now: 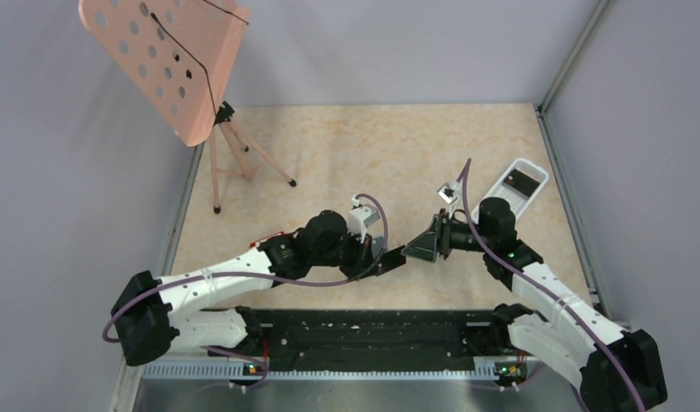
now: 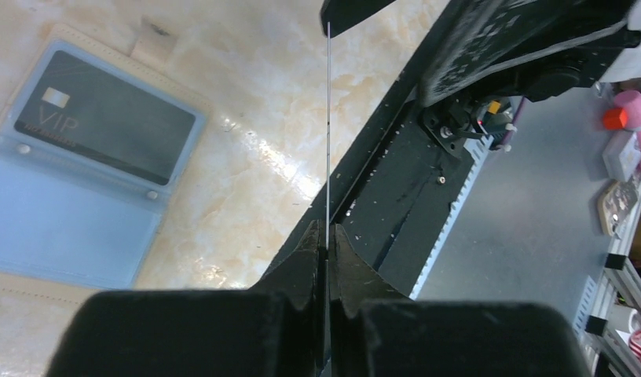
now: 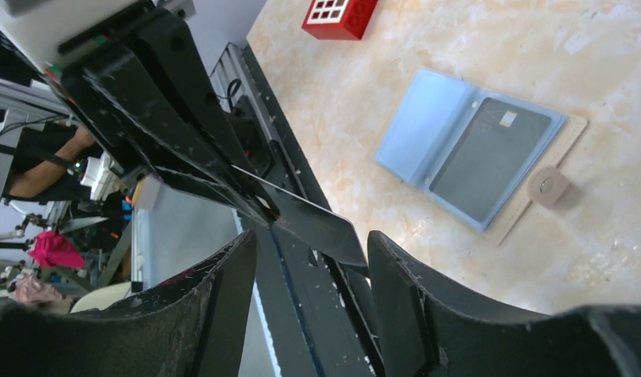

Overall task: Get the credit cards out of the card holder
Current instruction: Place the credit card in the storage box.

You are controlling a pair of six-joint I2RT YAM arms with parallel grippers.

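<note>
My left hand (image 2: 327, 236) pinches one credit card (image 2: 327, 118) edge-on; my right hand (image 3: 311, 245) stands open around its free end. The card holder (image 3: 427, 129) lies unfolded on the surface (image 3: 616, 236), a second credit card (image 3: 490, 157) tucked inside.

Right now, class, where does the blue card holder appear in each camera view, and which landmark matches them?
Top external: mostly hidden by the left gripper.
Left wrist: the card holder lies open at the left, a dark card in its upper panel.
Right wrist: the card holder is at upper right, open.
Shared landmark: the black rail at the near edge, in all three.
</note>
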